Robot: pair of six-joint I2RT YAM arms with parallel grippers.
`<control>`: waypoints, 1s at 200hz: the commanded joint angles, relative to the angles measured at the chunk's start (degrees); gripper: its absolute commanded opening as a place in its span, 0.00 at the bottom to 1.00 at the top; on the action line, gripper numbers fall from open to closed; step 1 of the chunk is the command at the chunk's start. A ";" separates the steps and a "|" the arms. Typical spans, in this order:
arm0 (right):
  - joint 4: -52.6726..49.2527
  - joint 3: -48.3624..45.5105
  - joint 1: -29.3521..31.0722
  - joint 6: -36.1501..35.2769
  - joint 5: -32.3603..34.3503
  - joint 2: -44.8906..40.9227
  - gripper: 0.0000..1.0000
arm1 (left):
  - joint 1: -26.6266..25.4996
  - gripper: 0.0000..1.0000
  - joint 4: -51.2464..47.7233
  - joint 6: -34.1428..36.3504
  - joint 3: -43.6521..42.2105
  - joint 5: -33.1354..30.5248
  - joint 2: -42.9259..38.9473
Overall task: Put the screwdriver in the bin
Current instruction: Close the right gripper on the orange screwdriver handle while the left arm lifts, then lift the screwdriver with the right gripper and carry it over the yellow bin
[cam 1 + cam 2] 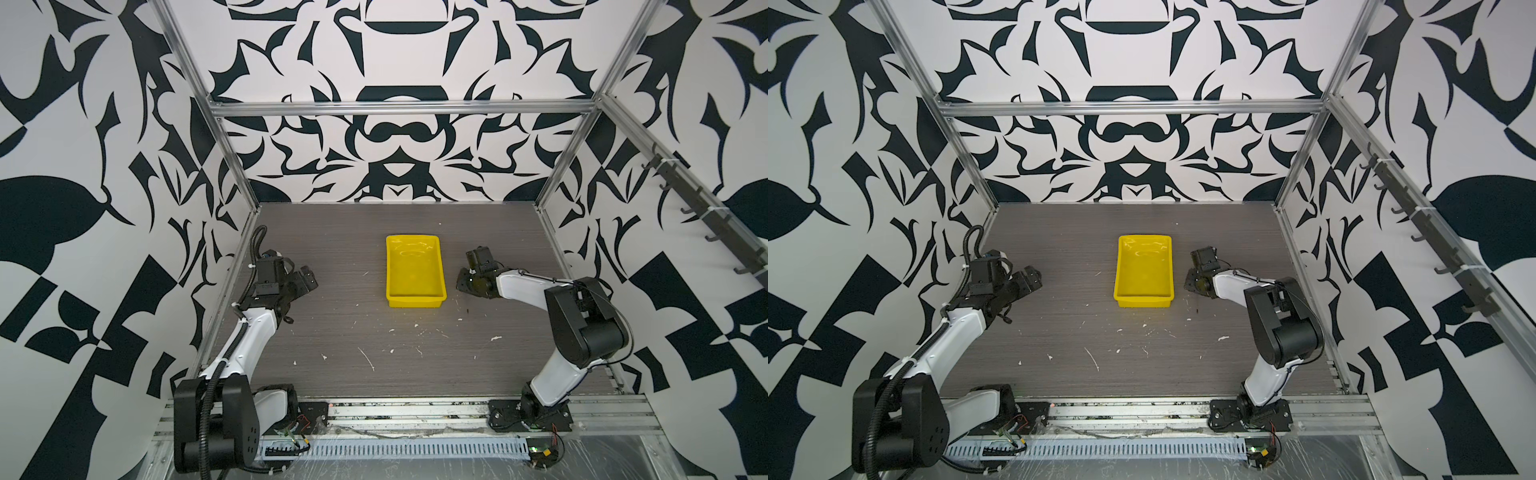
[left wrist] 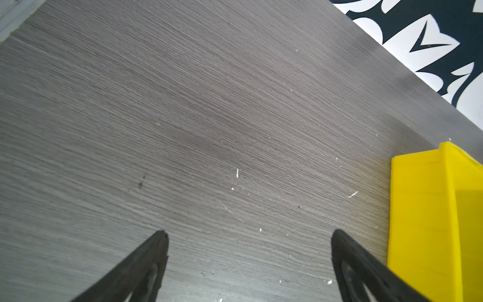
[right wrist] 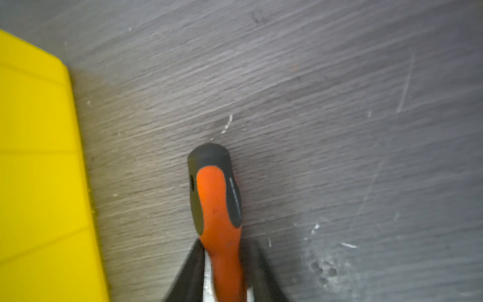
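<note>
Just right of the bin [image 1: 415, 301], between its near end and the right edge of the desk [image 1: 374, 353], the screwdriver [image 3: 217, 198] is gripped by its orange handle in the closed right gripper [image 3: 224, 247]. Toward the left edge, the left gripper [image 2: 249, 235] is held with jaws spread wide. The bin is set mid-desk, stretching toward the back edge
</note>
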 commanded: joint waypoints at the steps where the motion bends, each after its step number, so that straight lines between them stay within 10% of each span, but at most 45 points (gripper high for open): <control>1: -1.98 -0.57 0.25 -0.77 3.51 -2.38 0.23 | 0.21 1.00 3.82 -3.97 1.97 3.55 0.46; 38: -1.77 -5.33 0.21 -1.11 8.82 -7.74 0.10 | -5.68 1.00 20.32 -13.68 6.71 8.69 5.54; 77: -10.41 -4.87 0.25 0.69 8.49 -10.97 0.05 | -16.40 1.00 14.43 -2.18 19.75 12.95 17.66; 113: -19.05 -5.23 0.25 2.71 7.35 -14.60 0.02 | -16.49 1.00 30.36 -10.09 10.75 17.17 20.83; 200: -24.70 -3.72 0.52 11.02 3.87 -30.55 0.02 | -16.56 1.00 29.07 -13.29 13.10 22.71 25.25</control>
